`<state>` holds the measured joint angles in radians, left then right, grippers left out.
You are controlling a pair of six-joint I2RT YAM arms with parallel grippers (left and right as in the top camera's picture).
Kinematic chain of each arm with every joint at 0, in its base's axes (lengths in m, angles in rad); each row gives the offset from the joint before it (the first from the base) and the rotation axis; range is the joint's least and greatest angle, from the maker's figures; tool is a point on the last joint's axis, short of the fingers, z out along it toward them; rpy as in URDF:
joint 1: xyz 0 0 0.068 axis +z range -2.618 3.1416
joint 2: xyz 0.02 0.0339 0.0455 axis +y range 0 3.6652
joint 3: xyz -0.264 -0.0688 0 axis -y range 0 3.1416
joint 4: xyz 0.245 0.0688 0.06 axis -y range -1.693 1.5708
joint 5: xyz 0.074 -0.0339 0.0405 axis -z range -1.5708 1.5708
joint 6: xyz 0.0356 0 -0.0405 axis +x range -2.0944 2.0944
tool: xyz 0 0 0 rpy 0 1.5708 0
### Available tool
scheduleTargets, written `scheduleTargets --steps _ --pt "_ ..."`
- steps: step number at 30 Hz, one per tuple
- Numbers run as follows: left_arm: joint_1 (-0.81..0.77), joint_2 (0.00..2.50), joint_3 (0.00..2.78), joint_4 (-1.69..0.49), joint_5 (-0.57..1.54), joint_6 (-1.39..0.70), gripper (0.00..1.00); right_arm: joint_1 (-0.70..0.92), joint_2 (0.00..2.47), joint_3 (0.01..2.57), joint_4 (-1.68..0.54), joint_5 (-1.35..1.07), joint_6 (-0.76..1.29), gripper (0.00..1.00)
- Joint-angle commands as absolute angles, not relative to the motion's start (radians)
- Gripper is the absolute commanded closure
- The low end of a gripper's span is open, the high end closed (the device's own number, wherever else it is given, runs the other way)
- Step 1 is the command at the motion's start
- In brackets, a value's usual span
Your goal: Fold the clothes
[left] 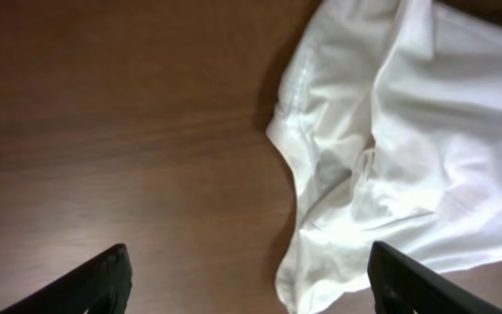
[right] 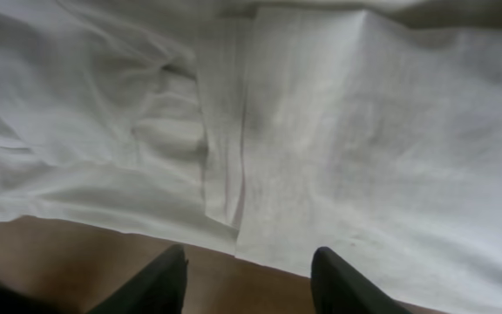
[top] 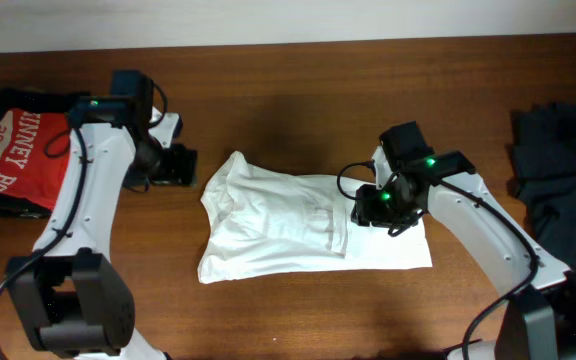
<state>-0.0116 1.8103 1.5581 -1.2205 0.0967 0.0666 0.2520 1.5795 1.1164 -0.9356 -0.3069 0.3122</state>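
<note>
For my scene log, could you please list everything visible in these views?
White shirt: one, white, rumpled at table centre.
Red shirt: one, red with white lettering, left edge of the overhead view.
Dark clothing: one pile, black, right edge of the overhead view.
Table: one, brown wood, under everything.
Left arm: one, white and black, beside the red shirt.
Right arm: one, white and black, beside the dark clothing.
Left pincer: one, black, open, at the white shirt's end.
Right pincer: one, black, open, over the white shirt's edge.

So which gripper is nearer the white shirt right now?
Right. The right gripper hovers over the white shirt's right end, open. The left gripper, also open, sits just off its left edge, above the table.
</note>
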Motion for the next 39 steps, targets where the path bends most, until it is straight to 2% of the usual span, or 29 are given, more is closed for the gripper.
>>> scheduleTargets --steps 1,6,39 --pt "-0.010 1.816 1.448 -1.172 0.154 0.052 0.13 0.249 1.550 1.140 -0.913 -0.314 0.336 0.47" --pt "-0.010 1.816 1.348 -1.077 0.154 0.052 0.13 0.249 1.550 1.140 -0.872 -0.318 0.361 0.44" --pt "-0.010 1.816 1.348 -1.065 0.154 0.052 0.13 0.249 1.550 1.140 -0.885 -0.302 0.345 0.44"
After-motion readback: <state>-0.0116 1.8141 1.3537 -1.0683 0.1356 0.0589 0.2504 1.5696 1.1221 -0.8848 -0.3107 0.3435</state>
